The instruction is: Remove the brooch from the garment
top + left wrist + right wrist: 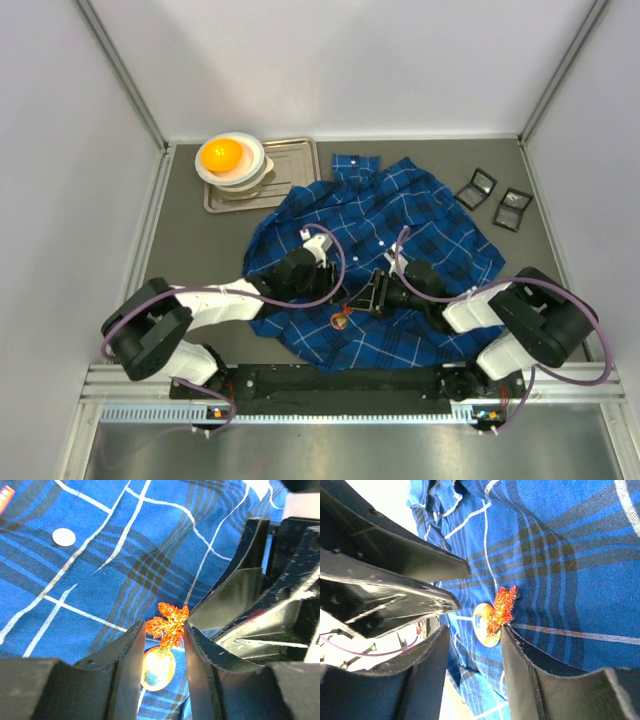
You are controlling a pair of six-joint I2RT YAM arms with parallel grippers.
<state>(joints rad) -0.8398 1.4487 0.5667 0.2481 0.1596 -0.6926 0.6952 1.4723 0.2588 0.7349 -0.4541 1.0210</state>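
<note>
Grey table [190,250], garment [420,210], tray [295,165], black cases [476,187]

You have plain white walls [350,60] on three sides, joined by metal corner strips [128,78]. Your table [200,240] is dark grey and evenly lit, with no hard shadows. A silver rail [100,385] runs along its near edge.

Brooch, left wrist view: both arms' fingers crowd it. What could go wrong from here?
1. The left fingers straddle the brooch with the shirt right beneath; closing could pinch fabric too and drag the shirt up.
2. The right fingers sit close beside them; the two arms might collide.
</note>
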